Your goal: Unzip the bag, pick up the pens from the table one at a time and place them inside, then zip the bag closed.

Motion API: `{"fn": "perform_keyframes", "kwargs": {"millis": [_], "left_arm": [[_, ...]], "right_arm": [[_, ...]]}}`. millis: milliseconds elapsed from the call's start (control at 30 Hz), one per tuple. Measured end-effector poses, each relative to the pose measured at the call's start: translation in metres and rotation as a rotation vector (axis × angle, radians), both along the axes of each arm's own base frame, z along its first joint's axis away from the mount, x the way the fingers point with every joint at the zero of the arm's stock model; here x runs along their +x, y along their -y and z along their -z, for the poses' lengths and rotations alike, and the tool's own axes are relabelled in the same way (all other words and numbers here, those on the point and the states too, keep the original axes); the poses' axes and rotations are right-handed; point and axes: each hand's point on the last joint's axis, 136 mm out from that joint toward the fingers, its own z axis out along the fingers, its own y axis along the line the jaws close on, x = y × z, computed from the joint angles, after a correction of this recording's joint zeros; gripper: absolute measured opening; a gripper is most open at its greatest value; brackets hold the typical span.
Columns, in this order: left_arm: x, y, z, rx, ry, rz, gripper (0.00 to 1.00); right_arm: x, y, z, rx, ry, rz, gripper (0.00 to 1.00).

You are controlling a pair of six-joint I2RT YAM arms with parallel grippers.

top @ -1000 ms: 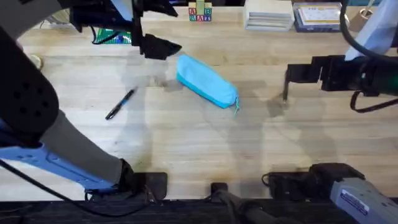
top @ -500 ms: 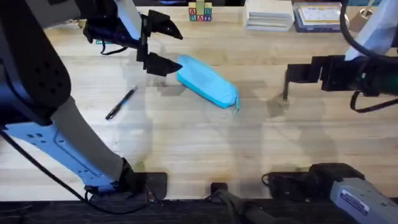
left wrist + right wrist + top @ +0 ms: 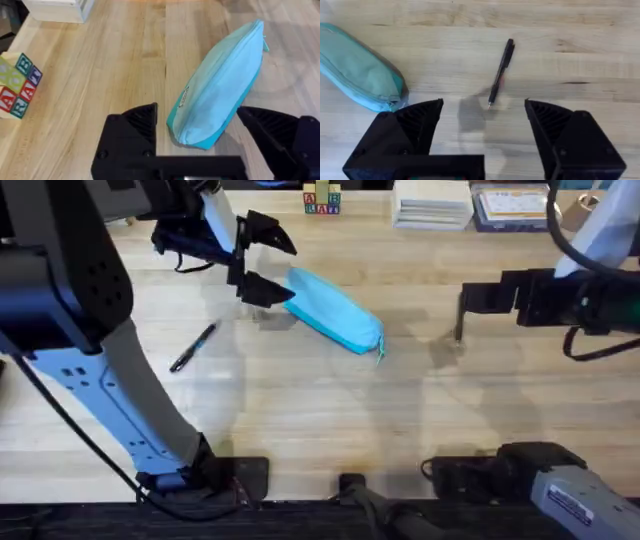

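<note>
The bag (image 3: 333, 311) lies slantwise mid-table (image 3: 320, 410), its zipper hard to make out from above. The left gripper (image 3: 262, 264) hangs at the bag's upper-left end, fingers spread, that end between them in the left wrist view (image 3: 220, 85). One pen (image 3: 193, 347) lies well left of the bag. The right wrist view shows a pen (image 3: 500, 72) between the right gripper's (image 3: 484, 117) parted fingers, the bag (image 3: 360, 75) beside.
</note>
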Motion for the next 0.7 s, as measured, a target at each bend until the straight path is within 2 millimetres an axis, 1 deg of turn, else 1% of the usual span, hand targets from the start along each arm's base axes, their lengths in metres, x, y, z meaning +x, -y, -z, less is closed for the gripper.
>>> {"fn": "perform_keyframes", "kwargs": {"millis": [300,700], "left_arm": [[-0.007,0.017,0.007,0.031,-0.009,0.054,0.991],[-0.007,0.014,0.009,0.048,-0.010,0.053,0.992]], "right_arm": [[0.000,0.000,0.000,0.000,0.000,0.000,0.996],[0.000,0.000,0.000,0.000,0.000,-0.001,0.996]]}}
